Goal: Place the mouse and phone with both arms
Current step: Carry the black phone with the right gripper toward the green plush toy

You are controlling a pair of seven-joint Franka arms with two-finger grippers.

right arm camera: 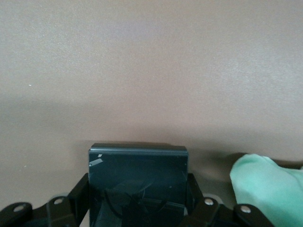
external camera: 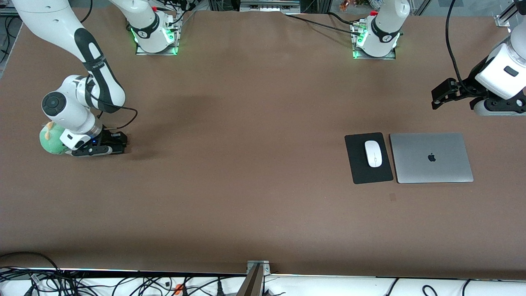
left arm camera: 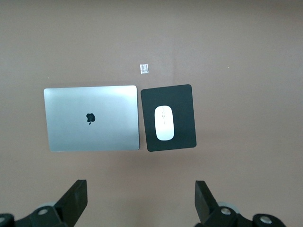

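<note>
Front view: the brown table lies bare across its whole strip nearest the camera and through its middle, leaving wide open room between the two arms. Farther up, toward the left arm's end, the white mouse rests on a black mouse pad, which lies just beside a closed silver laptop; pad and laptop run edge to edge with only a thin gap. A small pale mark sits on the cloth near the pad's nearer edge.

Toward the right arm's end, the right gripper is down at the table, its fingers pressed onto the black phone, which the right wrist view shows standing between them. A green plush toy lies right against that wrist, hemming it in on the table-edge side.

The left gripper hangs up in the air at the table's left-arm edge, fingers spread wide and holding nothing, well apart from the mouse; the left wrist view looks down on mouse, pad and laptop.
</note>
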